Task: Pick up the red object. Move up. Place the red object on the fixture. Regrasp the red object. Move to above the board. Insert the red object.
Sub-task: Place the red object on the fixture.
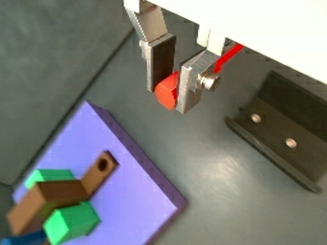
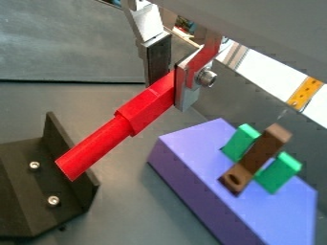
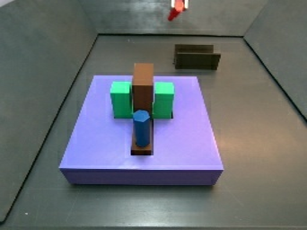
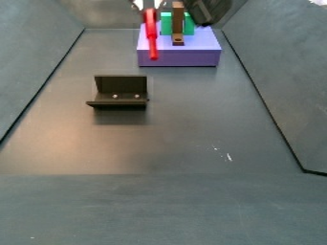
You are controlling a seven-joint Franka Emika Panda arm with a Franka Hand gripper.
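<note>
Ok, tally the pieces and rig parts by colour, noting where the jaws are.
Red object, held in the gripper jaws, raised off the floor: 1
Green blocks: 2
Brown bar: 1
Blue peg: 1
Purple board: 1
Dark fixture: 1
Total: 7

Grey floor [image 4: 166, 163] carries purple board [image 3: 108, 153] center frame, dark fixture [image 3: 197, 57] upper right; gripper [image 1: 177, 84] above floor.

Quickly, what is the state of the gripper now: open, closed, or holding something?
Gripper: closed on the red object, held in the air, apart from the fixture.
</note>
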